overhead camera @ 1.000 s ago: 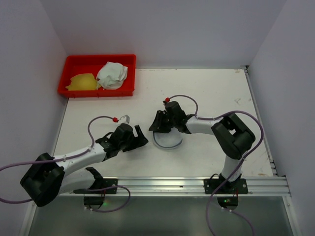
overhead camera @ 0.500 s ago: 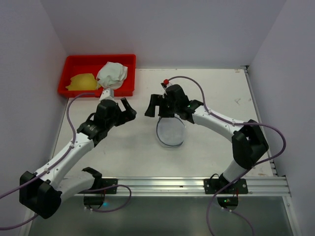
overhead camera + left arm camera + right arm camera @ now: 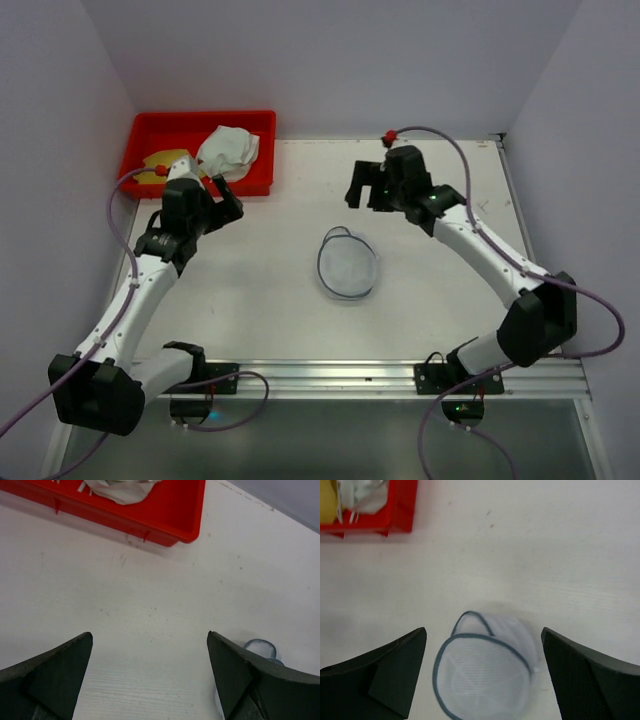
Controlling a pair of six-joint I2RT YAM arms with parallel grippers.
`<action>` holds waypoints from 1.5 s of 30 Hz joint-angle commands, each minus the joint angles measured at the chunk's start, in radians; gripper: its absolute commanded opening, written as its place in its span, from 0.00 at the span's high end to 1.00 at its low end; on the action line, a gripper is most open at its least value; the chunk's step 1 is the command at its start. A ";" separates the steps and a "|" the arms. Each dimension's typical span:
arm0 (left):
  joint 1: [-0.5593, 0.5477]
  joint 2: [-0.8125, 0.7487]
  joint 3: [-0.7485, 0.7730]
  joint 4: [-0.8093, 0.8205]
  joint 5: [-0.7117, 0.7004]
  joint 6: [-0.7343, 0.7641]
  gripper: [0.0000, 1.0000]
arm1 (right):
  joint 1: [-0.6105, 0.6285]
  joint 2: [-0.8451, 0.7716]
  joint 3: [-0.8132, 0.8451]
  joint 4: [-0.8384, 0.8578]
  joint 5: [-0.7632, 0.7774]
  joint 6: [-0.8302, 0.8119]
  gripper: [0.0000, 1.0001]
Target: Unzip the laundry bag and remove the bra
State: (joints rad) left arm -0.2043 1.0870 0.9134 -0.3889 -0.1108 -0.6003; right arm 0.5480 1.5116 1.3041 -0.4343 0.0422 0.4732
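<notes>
At the middle of the white surface [image 3: 250, 300]: the laundry bag [image 3: 348, 265], flattened, dark-rimmed flap apparently lying open, touching neither arm. Looks emptied, so probably close to done. Farther out, left gripper [image 3: 150, 635] and right gripper [image 3: 483, 629], both apart from the bag, jaws spread wide, grasping nothing. At the far left corner, a red tray [image 3: 180, 117] with a crumpled white garment [image 3: 228, 152], possibly the bra, beside a yellow piece [image 3: 165, 165]. Beyond, plain pale walls [image 3: 350, 60].
</notes>
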 commanded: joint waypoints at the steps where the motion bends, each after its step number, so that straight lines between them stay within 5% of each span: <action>1: 0.075 -0.054 0.060 -0.019 -0.020 0.124 0.00 | -0.126 -0.197 -0.017 -0.001 0.096 -0.054 0.01; 14: 0.111 -0.347 0.347 -0.346 -0.168 0.293 0.00 | -0.181 -0.869 -0.051 -0.176 0.441 -0.194 0.01; 23: 0.100 -0.530 0.415 -0.426 -0.171 0.306 0.00 | -0.181 -1.157 -0.130 -0.182 0.371 -0.229 0.01; 45: 0.080 -0.647 0.346 -0.488 -0.240 0.246 0.00 | -0.181 -1.258 -0.244 -0.150 0.245 -0.271 0.01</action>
State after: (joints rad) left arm -0.1162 0.4206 1.2613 -0.8581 -0.3481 -0.3470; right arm 0.3660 0.2531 1.0760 -0.5976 0.3149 0.2260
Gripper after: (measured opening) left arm 0.997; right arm 0.986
